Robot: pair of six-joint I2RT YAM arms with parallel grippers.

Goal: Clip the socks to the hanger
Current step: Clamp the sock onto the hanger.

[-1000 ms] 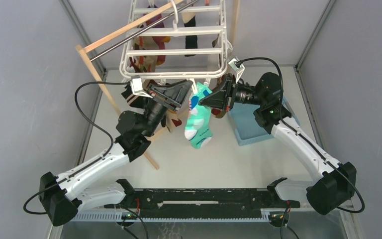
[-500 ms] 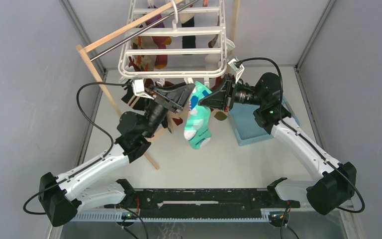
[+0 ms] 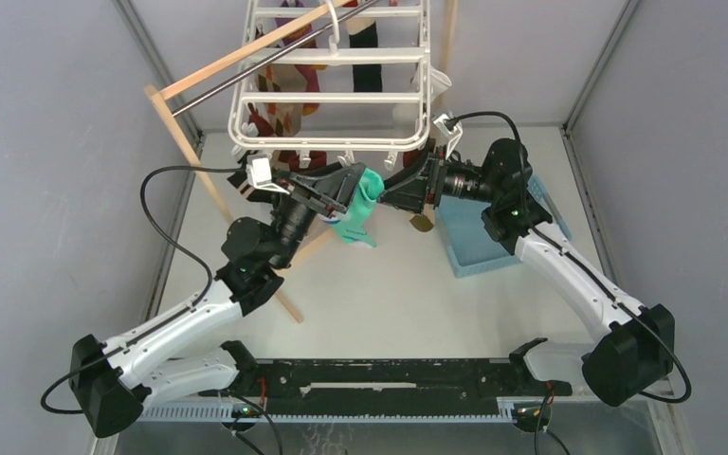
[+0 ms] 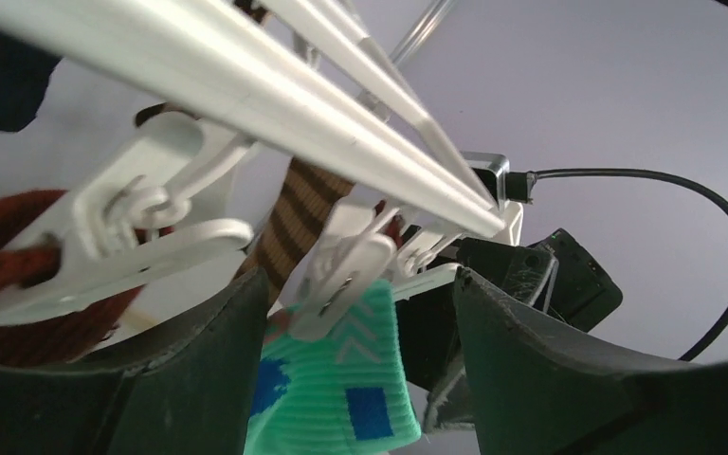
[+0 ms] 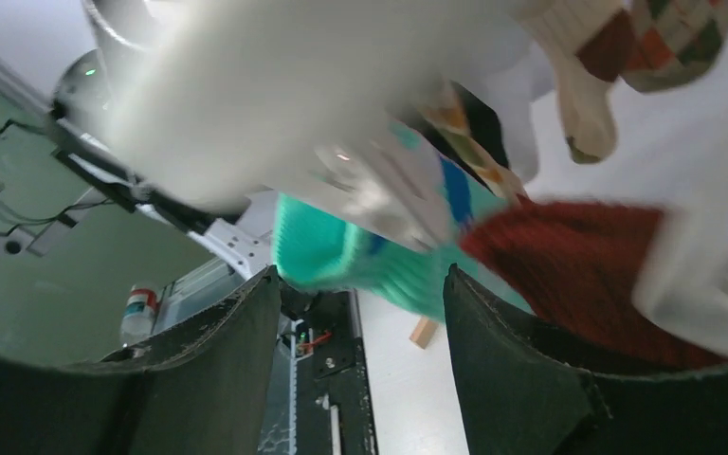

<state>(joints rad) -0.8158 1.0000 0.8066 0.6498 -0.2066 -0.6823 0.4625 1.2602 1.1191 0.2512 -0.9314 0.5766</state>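
The mint-green sock point(image 3: 355, 210) with blue patches hangs from a white clip point(image 4: 339, 273) on the front bar of the white hanger point(image 3: 341, 144). In the left wrist view the clip is shut on the cuff of this sock point(image 4: 341, 398). My left gripper point(image 3: 346, 186) is open, its fingers either side of the clip and sock without touching. My right gripper point(image 3: 394, 192) is open too, just right of the sock, which shows blurred point(image 5: 341, 248) above its fingers. Brown and orange patterned socks point(image 3: 280, 116) hang under the frame further back.
A wooden pole stand point(image 3: 185, 142) leans across the left, its foot running under my left arm. A blue bin point(image 3: 474, 246) sits on the table under my right arm. A black sock point(image 3: 365, 57) and a dark red sock point(image 5: 578, 256) hang from the frame.
Both grippers have opened and let go. The mint-green sock, which hung straight down, has swung up and left on its clip. The hanger has shifted slightly back.
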